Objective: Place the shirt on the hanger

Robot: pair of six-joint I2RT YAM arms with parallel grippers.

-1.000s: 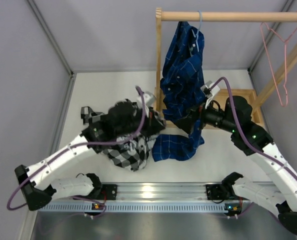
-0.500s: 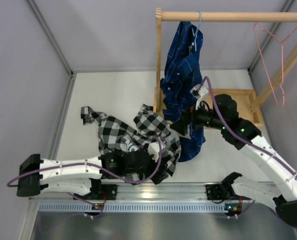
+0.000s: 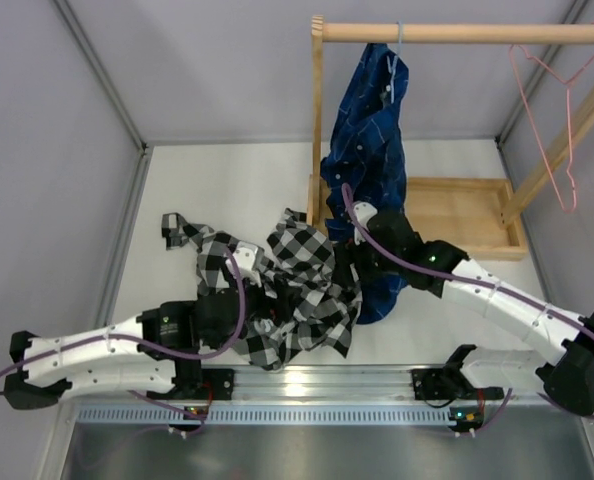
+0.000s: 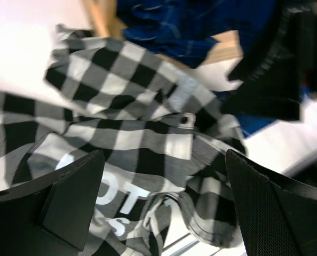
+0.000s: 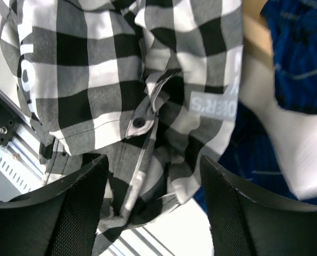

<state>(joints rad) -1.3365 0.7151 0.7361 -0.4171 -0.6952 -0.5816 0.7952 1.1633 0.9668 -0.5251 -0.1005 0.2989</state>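
Observation:
The black-and-white checked shirt (image 3: 297, 290) lies crumpled on the white table in front of the rack. It fills the left wrist view (image 4: 137, 122) and the right wrist view (image 5: 121, 80). My left gripper (image 3: 259, 312) is open well above the shirt, its jaws (image 4: 164, 213) wide apart with cloth beneath them. My right gripper (image 3: 345, 268) hovers open over the shirt's right edge (image 5: 156, 213), the cloth below its fingers, not pinched. The pink hanger (image 3: 562, 110) hangs bare at the rail's right end.
A dark blue plaid shirt (image 3: 372, 150) hangs on a light blue hanger (image 3: 399, 45) from the wooden rail (image 3: 457, 32), its hem reaching the table beside my right gripper. The rack's post (image 3: 317, 120) and wooden base (image 3: 467, 210) stand behind. A metal rail (image 3: 317, 385) runs along the near edge.
My left gripper opened and let go of the shirt, which now lies spread out; that arm drew back towards the near left. My right arm swung from the blue shirt down to the checked one.

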